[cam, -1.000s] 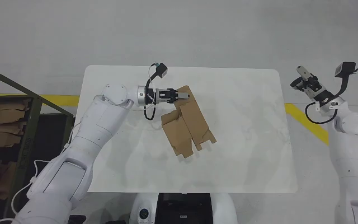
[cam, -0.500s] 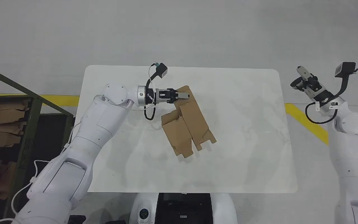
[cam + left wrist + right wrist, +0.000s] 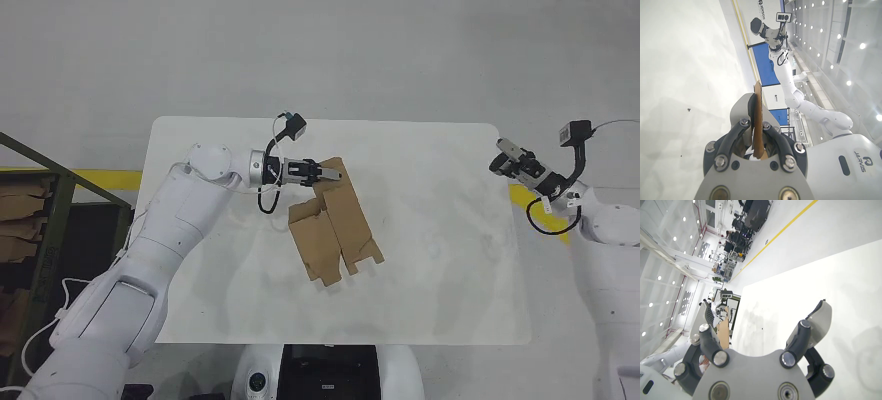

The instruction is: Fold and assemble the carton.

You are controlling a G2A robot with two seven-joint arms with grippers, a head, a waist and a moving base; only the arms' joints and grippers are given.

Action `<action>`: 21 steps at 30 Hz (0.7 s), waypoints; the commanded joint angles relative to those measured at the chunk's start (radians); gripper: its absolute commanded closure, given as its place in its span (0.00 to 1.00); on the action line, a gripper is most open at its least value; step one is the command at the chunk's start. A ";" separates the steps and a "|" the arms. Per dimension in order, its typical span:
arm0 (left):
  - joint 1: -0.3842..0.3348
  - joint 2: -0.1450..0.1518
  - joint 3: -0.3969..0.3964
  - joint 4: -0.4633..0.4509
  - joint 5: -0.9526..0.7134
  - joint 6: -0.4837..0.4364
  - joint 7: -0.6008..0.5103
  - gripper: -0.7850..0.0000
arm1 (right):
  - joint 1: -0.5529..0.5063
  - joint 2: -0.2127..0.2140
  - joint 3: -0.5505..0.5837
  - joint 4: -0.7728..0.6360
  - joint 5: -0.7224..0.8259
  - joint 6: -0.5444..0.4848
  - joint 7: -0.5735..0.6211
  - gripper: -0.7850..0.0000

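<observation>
The left end effector (image 3: 328, 173) pinches an edge flap of the flattened brown carton (image 3: 335, 225), which sits near the middle of the white worktop (image 3: 430, 270), seemingly partly lifted. The right end effector (image 3: 503, 155) hangs spread at the worktop's right edge, well apart from the carton.

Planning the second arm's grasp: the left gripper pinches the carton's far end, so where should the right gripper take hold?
Likely the notched flaps on the carton's near end, approached from the table's right side. They face the robot's base, lie opposite the left gripper's pinch, and are thin cardboard that open jaws could straddle.
</observation>
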 commanded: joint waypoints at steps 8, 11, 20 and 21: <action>-0.084 -0.050 0.086 0.125 -0.032 -0.041 -0.099 1.00 | -0.017 -0.014 -0.094 -0.045 0.126 -0.013 0.214 0.00; -0.102 -0.063 0.113 0.141 -0.041 -0.036 -0.104 1.00 | -0.020 -0.020 -0.125 -0.060 0.204 0.004 0.301 0.00; -0.140 -0.084 0.188 0.137 -0.073 -0.019 -0.121 1.00 | -0.043 -0.037 -0.230 -0.145 0.332 0.094 0.394 0.00; -0.142 -0.085 0.196 0.137 -0.078 -0.017 -0.123 1.00 | -0.044 -0.039 -0.238 -0.147 0.354 0.103 0.403 0.00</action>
